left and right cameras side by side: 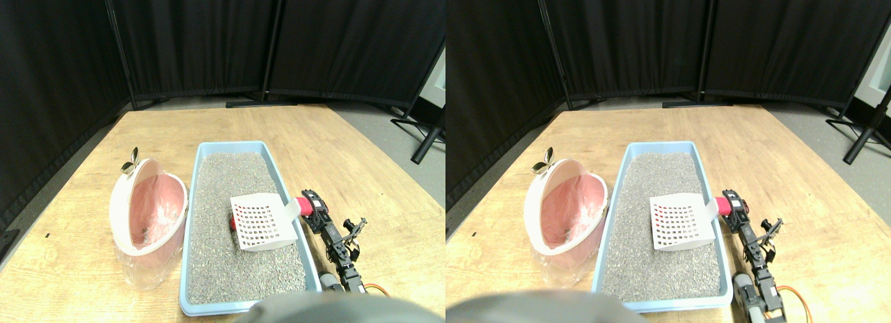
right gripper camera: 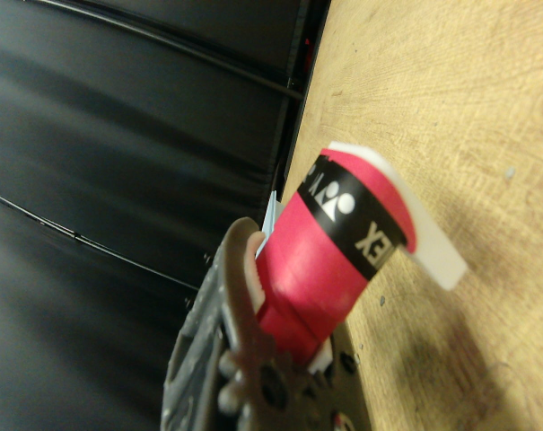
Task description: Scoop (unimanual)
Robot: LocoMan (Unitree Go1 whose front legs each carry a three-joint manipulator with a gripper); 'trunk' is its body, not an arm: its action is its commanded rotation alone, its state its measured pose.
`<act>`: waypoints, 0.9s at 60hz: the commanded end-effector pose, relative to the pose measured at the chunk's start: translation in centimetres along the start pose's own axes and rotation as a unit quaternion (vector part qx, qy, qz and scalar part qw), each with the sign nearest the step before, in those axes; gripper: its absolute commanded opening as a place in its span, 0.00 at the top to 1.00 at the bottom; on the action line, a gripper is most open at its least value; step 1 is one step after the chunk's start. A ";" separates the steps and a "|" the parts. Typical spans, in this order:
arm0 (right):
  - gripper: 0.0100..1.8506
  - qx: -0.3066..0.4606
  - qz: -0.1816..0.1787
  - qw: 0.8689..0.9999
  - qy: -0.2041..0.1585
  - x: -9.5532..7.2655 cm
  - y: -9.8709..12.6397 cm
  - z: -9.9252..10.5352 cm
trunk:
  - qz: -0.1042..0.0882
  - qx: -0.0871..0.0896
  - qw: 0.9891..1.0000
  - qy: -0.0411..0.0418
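A white slotted scoop (left and right cameras side by side: 261,222) lies flat over the grey litter (left and right cameras side by side: 230,173) in the light blue litter tray (left and right cameras side by side: 233,145), near its right wall. Its red-wrapped handle (left and right cameras side by side: 304,207) sticks out over that wall into my right gripper (left and right cameras side by side: 313,206), which is shut on it. A small red object (left and right cameras side by side: 232,223) peeks out from under the scoop's left edge. In the wrist view the red handle (right gripper camera: 329,242) with a black band fills the middle against the dark jaw frame, and a white part of the scoop (right gripper camera: 428,242) shows past it.
A pink and white bin (left and right cameras side by side: 120,211) lined with a clear bag stands tilted just left of the tray. Everything rests on a wooden board (left and right cameras side by side: 348,149). Black curtains (left and right cameras side by side: 209,37) close off the back and left. A dark stand leg (left and right cameras side by side: 426,145) is at far right.
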 end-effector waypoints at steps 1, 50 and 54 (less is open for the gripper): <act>0.98 -0.038 0.019 0.998 -0.038 -0.1 0.5 2.0 | 0.008 -0.013 1.000 0.010; 0.98 -0.207 0.097 0.969 -0.090 3.9 3.7 11.0 | 0.058 -0.048 0.997 -0.001; 0.98 -0.237 0.101 0.963 -0.084 4.3 3.7 11.3 | 0.061 -0.050 0.997 -0.002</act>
